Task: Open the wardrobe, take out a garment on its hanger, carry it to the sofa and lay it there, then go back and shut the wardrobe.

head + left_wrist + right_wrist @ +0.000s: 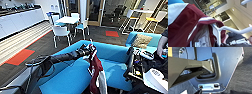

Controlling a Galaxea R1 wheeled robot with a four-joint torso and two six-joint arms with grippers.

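— How much room is there around the sofa (75,75)?
— Open seat below the left gripper (88,49); dark carpet beyond its rounded back, a white table (67,20) and chairs well apart.
— And the garment (96,72)?
— The maroon jacket with white sleeves hangs over the seat from its white hanger (233,30), which the left fingers grip. The right fingers: open and empty.

My left arm (65,56) is a black, jointed tube with thin dark cables looping from its base. My shell (226,65) is a glossy grey-blue moulded panel bearing a small recessed white connector plate (208,86) and one screw (180,51).
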